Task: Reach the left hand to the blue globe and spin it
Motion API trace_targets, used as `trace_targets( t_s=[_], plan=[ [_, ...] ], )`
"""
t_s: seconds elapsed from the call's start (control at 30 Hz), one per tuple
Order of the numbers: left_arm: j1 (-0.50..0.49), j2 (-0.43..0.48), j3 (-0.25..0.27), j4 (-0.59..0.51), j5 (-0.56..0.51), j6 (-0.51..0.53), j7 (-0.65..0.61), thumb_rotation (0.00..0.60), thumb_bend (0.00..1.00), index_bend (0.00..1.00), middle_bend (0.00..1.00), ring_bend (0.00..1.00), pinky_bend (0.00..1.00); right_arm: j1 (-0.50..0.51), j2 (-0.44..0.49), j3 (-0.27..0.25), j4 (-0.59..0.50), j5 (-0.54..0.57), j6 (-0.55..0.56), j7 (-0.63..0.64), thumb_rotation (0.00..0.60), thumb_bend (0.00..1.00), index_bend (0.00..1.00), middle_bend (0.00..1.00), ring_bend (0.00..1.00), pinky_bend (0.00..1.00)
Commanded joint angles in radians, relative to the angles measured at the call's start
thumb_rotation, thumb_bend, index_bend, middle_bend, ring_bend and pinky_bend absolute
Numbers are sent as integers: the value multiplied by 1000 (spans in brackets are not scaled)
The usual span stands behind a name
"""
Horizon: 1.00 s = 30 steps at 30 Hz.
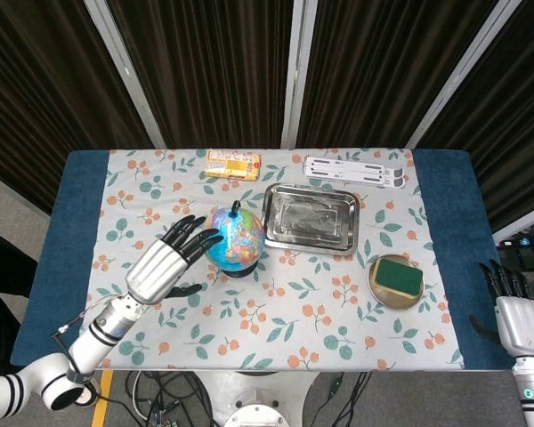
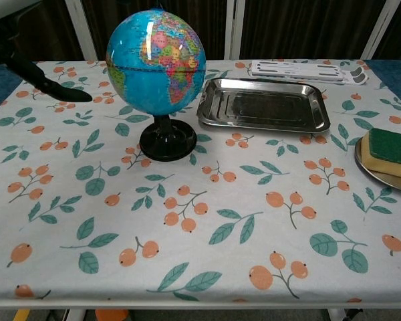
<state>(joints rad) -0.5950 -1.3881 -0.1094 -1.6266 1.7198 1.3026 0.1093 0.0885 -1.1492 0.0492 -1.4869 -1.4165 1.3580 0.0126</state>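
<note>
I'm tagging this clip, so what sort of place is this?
Probably a robot test or demo booth, not a home: dark curtains on metal poles back a table with a fruit-print cloth, set with unrelated props like a blue globe on a black stand and a steel tray.

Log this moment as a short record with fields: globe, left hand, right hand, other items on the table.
globe: blue globe upright on its black stand, just left of the metal tray
left hand: left hand beside the globe's left side, fingers spread toward it, holding nothing; contact cannot be confirmed
right hand: right hand low at the table's right edge, away from everything, holding nothing
other items: green sponge in a round dish; orange packet and white strip along the far edge
</note>
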Motion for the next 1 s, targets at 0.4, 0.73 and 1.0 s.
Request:
trace_targets(
  t_s=[0.4, 0.73, 1.0],
  plan=[
    [-44, -48, 5, 21, -17, -59, 4, 600, 28, 134, 134, 0, 88, -1, -2, 1, 14, 4, -3, 19, 600, 182, 0, 0, 0, 0],
    [-39, -40, 12, 31, -24, -46, -8, 600, 29, 134, 135, 0, 88, 0, -5, 1, 15, 4, -6, 14, 600, 181, 0, 0, 0, 0],
    [-13, -5, 15, 35, -53, -27, 15, 600, 28, 134, 151, 0, 88, 0, -5, 1, 15, 6, -7, 12, 600, 182, 0, 0, 0, 0]
  ],
)
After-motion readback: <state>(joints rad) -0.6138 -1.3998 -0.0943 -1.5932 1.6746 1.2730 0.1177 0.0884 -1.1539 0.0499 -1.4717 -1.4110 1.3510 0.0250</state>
